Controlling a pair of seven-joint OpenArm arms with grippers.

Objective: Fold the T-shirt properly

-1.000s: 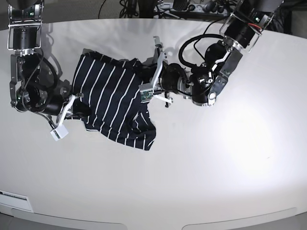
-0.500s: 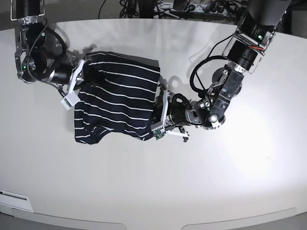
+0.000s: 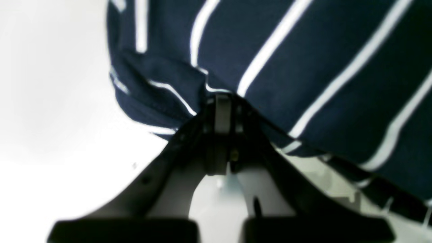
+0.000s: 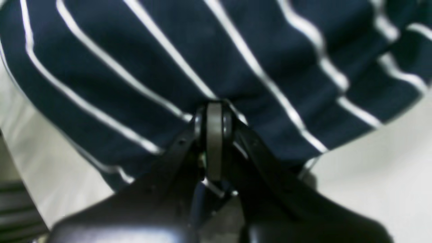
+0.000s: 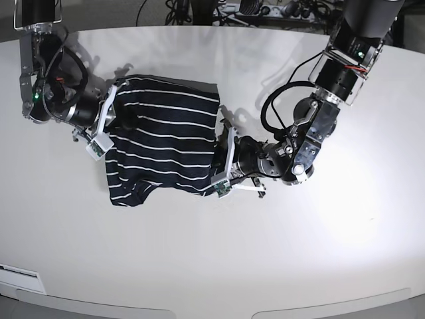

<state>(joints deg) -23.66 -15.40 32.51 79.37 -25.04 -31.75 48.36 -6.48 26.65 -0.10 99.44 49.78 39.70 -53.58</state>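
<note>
T-shirt (image 5: 163, 139) left of centre frame held up off table (image 5: 319, 252), fairly smooth. Left gripper (image 5: 222, 163) and right gripper (image 5: 106, 126) both clamped tight on opposite edges, probably hems. Pull evenly, keep cloth taut, lay flat.

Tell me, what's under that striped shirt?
Only the white table shows around the shirt. Both grippers, left and right, pinch its edges. Whatever lies beneath the cloth is covered, so I cannot tell.
</note>
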